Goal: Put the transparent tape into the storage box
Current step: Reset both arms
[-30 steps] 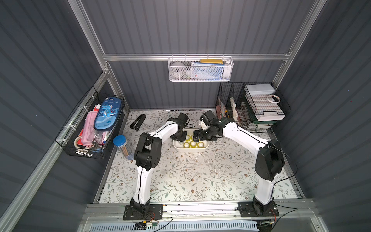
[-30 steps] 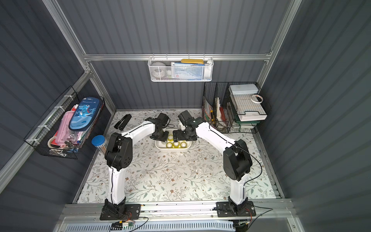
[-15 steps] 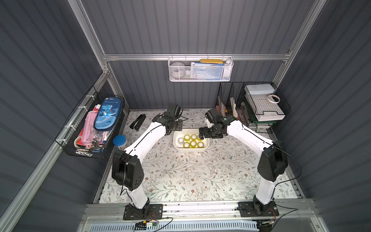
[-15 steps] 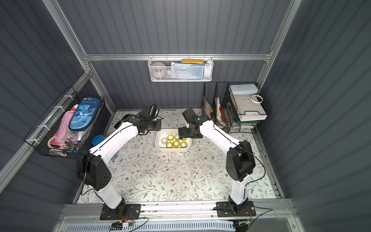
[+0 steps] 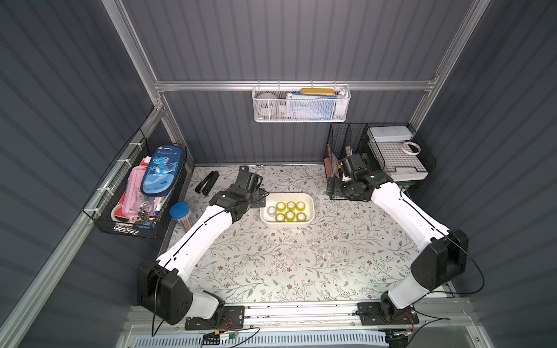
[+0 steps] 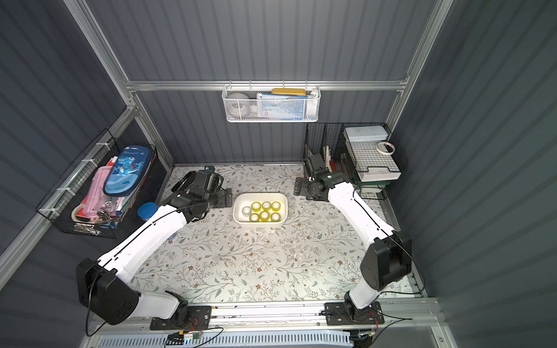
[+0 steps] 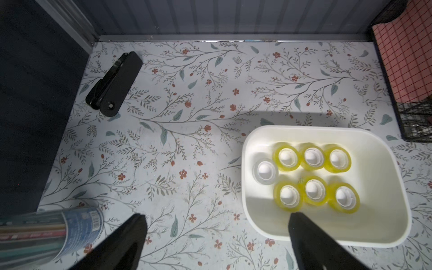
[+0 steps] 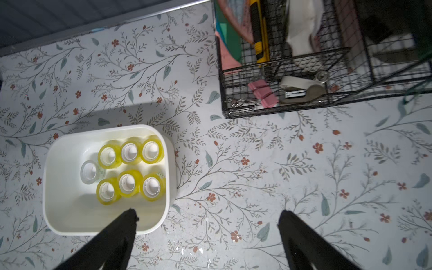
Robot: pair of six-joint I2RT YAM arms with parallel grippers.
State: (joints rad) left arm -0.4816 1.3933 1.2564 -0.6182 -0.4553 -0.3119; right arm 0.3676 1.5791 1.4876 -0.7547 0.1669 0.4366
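The storage box (image 5: 310,200) (image 6: 283,199) is a white shallow tub at the middle back of the floral mat. Several yellow-tinted rolls of transparent tape (image 5: 290,206) (image 7: 313,157) (image 8: 129,152) stand in it in two rows. One colourless roll (image 5: 271,211) (image 7: 265,171) (image 8: 90,171) sits at their left end. My left gripper (image 5: 261,197) (image 7: 217,217) hangs open and empty just left of the box. My right gripper (image 5: 331,189) (image 8: 208,212) is open and empty to the box's right, apart from it.
A black stapler (image 5: 206,183) (image 7: 114,84) lies at the back left. A blue-capped pencil tube (image 5: 180,211) stands by the left wall. The black wire rack (image 5: 376,156) (image 8: 280,70) is close behind the right gripper. A white mesh basket (image 5: 301,104) hangs on the back wall.
Both grippers were over the box a second ago. The left one has opened and drawn back to the left; the right one, still open, has pulled away to the right towards the rack.
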